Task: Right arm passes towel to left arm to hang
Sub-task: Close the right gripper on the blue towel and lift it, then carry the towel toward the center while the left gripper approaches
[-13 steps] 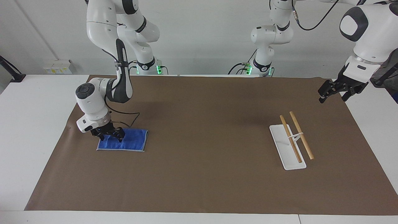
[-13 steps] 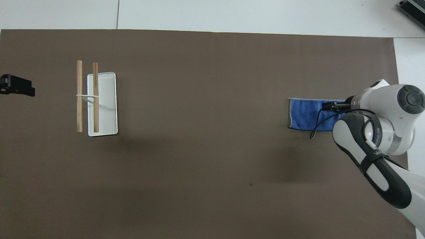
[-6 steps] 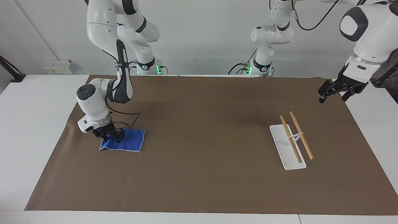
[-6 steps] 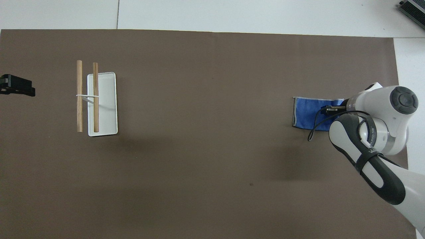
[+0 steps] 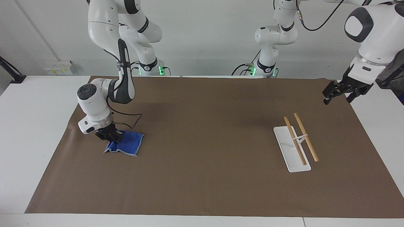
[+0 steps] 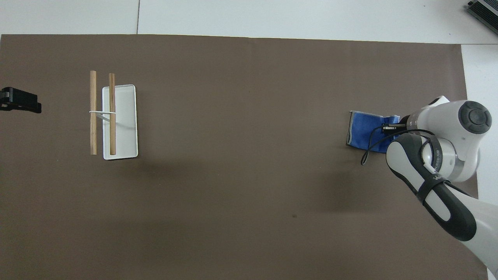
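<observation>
The right arm bends down from its base, forearm sloping low and wrist turned so the right gripper (image 5: pixel 110 136) points straight down onto the towel (image 5: pixel 127 144) at the right arm's end of the brown mat (image 5: pixel 202 176). Its fingertips are pinched together on the towel's edge, and the cloth is bunched there but still lies on the mat. From overhead the wrist hides most of the right gripper (image 6: pixel 389 128); the towel (image 6: pixel 363 133) shows beside it, rumpled.

The left arm waits, raised, elbow high, with the left gripper (image 5: pixel 339 94) hanging over the mat's edge at its own end, jaws spread wide and holding nothing. The rack (image 5: pixel 292 148), a white tray with two wooden rods, stands near it, well apart from the towel
</observation>
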`<state>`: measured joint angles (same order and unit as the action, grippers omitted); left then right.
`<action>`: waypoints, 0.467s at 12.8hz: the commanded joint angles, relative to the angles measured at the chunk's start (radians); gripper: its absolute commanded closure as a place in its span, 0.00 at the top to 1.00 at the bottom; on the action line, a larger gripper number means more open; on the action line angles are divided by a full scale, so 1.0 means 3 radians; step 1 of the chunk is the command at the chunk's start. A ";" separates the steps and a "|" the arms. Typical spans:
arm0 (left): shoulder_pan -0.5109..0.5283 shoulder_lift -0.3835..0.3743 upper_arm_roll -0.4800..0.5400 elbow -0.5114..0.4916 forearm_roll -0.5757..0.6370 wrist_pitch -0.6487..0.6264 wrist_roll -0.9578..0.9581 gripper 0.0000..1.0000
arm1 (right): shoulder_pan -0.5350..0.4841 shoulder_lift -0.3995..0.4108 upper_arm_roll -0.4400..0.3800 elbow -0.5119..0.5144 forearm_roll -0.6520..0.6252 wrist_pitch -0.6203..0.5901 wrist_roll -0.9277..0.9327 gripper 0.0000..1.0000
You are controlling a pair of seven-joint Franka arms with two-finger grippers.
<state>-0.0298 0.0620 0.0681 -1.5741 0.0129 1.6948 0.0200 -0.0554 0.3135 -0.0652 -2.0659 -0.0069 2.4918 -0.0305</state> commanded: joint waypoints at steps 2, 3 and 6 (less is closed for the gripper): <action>0.0038 -0.0105 -0.0028 -0.0132 0.0008 0.0077 -0.0026 1.00 | 0.0016 -0.0237 0.0058 -0.0058 0.0048 -0.0017 -0.0062 0.00; 0.0043 -0.0110 -0.0028 -0.0132 0.0003 0.0083 -0.0031 1.00 | 0.0016 -0.0293 0.0104 -0.0042 0.0130 -0.0048 -0.0062 0.00; 0.0043 -0.0110 -0.0022 -0.0178 -0.0114 0.0189 -0.0219 1.00 | 0.0021 -0.0396 0.0319 0.0034 0.0493 -0.0115 -0.0026 0.02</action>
<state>-0.0298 0.0613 0.0689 -1.5750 0.0051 1.7021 -0.0017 -0.0447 0.2236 -0.0107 -2.0616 0.0821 2.4761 -0.0305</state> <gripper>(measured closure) 0.000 0.850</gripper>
